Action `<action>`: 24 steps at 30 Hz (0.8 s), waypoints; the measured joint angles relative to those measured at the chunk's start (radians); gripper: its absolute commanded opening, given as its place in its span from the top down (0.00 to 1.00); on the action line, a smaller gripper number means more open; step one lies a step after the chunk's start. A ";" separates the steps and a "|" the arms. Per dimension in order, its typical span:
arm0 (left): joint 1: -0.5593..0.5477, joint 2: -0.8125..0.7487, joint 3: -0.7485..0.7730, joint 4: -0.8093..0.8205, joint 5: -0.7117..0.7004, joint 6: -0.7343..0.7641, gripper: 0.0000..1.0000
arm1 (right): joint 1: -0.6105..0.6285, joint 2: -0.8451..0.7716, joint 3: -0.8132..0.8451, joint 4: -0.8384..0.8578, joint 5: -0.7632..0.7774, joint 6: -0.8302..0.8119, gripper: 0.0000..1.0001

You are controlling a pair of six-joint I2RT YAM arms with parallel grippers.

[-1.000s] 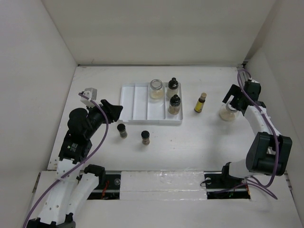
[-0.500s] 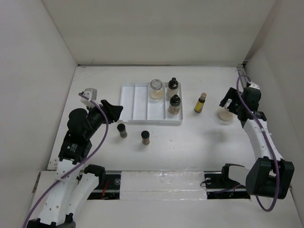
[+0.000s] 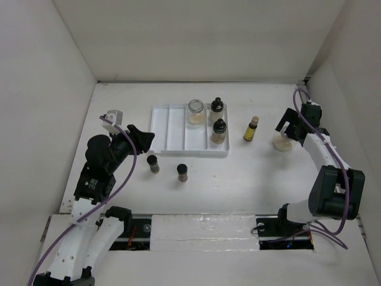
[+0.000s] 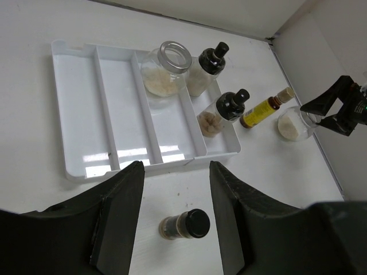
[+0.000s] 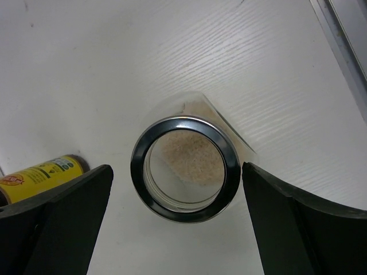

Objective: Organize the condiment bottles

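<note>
Right wrist: right pincer [image 5: 176,169] spread wide, flanking clear jar [image 5: 172,127].

The tray [image 3: 178,140] lies mid-table, with my left pincer [image 3: 143,138] just beside its near left corner. The first jar [image 3: 194,111] stands at the far end of the third compartment from the left. In the rightmost compartment the far bottle [image 3: 216,110] stands behind the near bottle [image 3: 219,131]. Before the tray stand the left spice bottle [image 3: 153,164] and the right spice bottle [image 3: 183,172]. The slim bottle [image 3: 251,128] is right of the tray. Further right, the second jar [image 5: 183,166] sits between the fingers of my right pincer [image 3: 284,134], touching neither
</note>
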 measured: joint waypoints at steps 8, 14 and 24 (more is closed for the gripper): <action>0.000 -0.003 0.000 0.000 0.000 0.000 0.54 | 0.019 0.013 0.000 0.000 0.045 0.003 0.17; 0.000 -0.003 0.000 0.000 0.000 0.000 0.54 | 0.025 0.013 0.000 0.000 0.067 0.010 0.43; 0.000 -0.005 0.000 -0.001 0.000 0.000 0.54 | 0.047 -0.081 0.000 -0.076 0.081 0.019 0.44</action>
